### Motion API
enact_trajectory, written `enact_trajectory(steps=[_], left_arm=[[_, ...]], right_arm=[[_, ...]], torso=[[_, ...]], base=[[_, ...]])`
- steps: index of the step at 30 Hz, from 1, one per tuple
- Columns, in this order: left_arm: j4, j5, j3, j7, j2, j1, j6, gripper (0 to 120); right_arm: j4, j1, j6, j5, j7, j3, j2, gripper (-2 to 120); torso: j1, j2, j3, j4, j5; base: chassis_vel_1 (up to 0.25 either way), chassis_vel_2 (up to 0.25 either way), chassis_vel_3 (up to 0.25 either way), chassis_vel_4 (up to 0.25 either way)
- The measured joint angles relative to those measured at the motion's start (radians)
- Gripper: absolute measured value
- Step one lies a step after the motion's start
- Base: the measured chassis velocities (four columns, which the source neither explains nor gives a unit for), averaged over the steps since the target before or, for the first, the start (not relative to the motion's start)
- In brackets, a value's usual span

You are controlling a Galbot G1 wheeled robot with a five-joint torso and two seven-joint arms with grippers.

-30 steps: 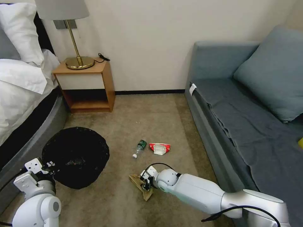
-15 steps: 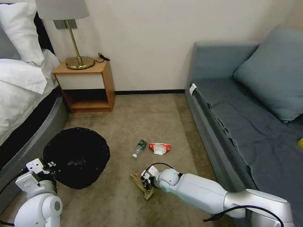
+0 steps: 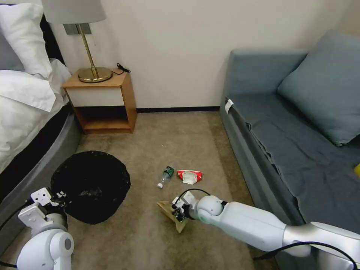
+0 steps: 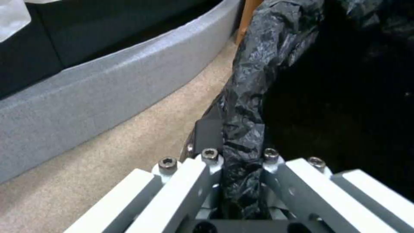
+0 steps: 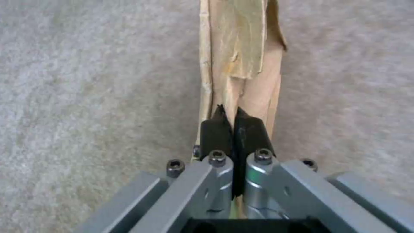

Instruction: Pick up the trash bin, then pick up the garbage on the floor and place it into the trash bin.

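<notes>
Head view: trash bin (image 3: 91,186), lined with a black bag, sits low at the robot's left, just beside the grey bed base (image 3: 45,165). Left gripper (image 3: 60,195) is at the bin's near rim; left wrist view shows its fingers (image 4: 209,137) clamped on the bunched bag liner (image 4: 250,97) at that rim, so the bin counts as held. Whether the bin is lifted clear of the carpet (image 3: 150,240) cannot be told. Right gripper (image 3: 179,213) is raised a little off the floor, near the middle of the room, on the gold-brown snack wrapper (image 3: 170,212). Right wrist view: both black pads (image 5: 214,131) pressed together on the wrapper's edge, wrapper (image 5: 241,64) hanging flat beyond them — grip looks secure, though thin. Clear bottle with green label (image 3: 165,176) and red-and-white packet (image 3: 189,176) lie side by side on the carpet, farther out, near the sofa (image 3: 285,142), both untouched. Dark interior of the bin shows some small pale bits, too small to identify. Judgement: bin step done; first visible piece is gripped but not yet in the bin; wrapper drop, bottle and packet remain. Roughly the early half of the job.
</notes>
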Motion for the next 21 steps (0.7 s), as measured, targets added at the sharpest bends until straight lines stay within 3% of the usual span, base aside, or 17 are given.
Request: enact_trajectory(steps=[11,21], left_arm=[[-0.001,0.009,0.018,-0.002,0.0,0.01,0.003,2],[-0.009,0.018,0.04,-0.003,0.001,0.034,0.003,2]], right_arm=[[0.202,-0.004,0.005,0.075,0.053,0.104,-0.13,0],[0.336,-0.021,0.006,0.125,0.078,0.221,-0.177,0]], torso=[[0.0,0.0,0.0,-0.0001,0.0],[0.0,0.0,0.0,0.0,0.0001]], base=[[0.0,0.0,0.0,0.0],[0.0,0.0,0.0,0.0]])
